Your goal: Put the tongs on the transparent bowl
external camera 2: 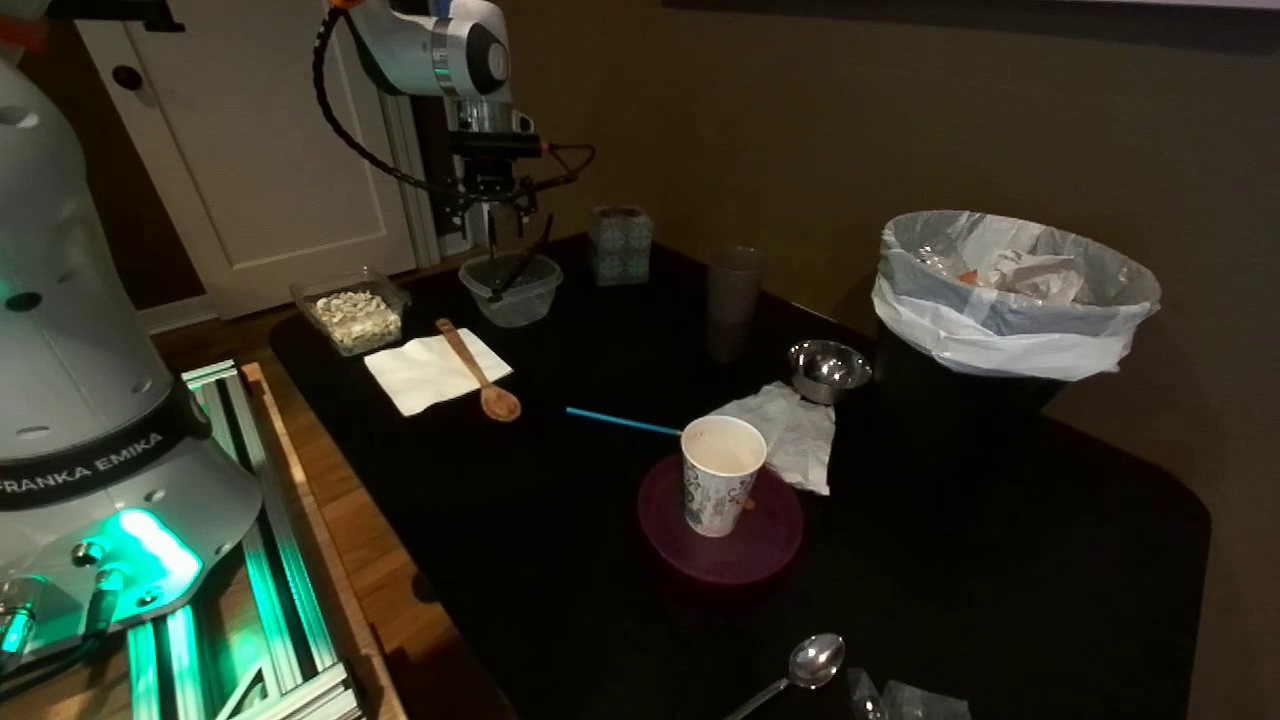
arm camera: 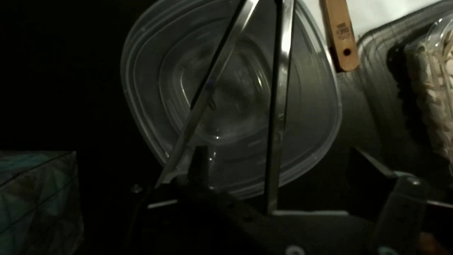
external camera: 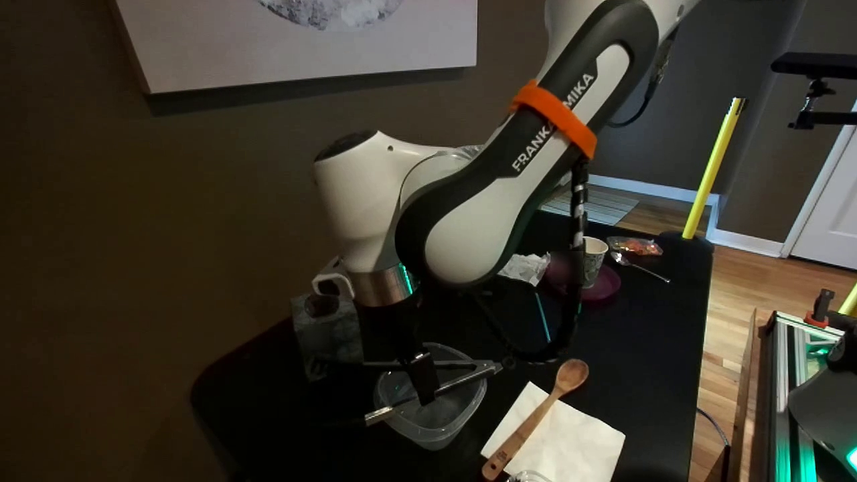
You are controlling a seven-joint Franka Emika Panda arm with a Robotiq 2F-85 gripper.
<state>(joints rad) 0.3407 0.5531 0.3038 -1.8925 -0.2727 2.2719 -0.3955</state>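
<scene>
The metal tongs stretch across the top of the transparent bowl, their two arms spread in a narrow V. In the wrist view one arm of the tongs passes between my widely parted fingers, while the other arm runs outside the left finger. My gripper is open, low over the near rim of the bowl. In an exterior view the tongs look tilted above the bowl; I cannot tell whether they rest fully on its rim.
A wooden spoon lies on a white napkin beside the bowl. Close by stand a clear container of pale pieces and a tissue box. Farther off are a tall cup, a paper cup and a bin.
</scene>
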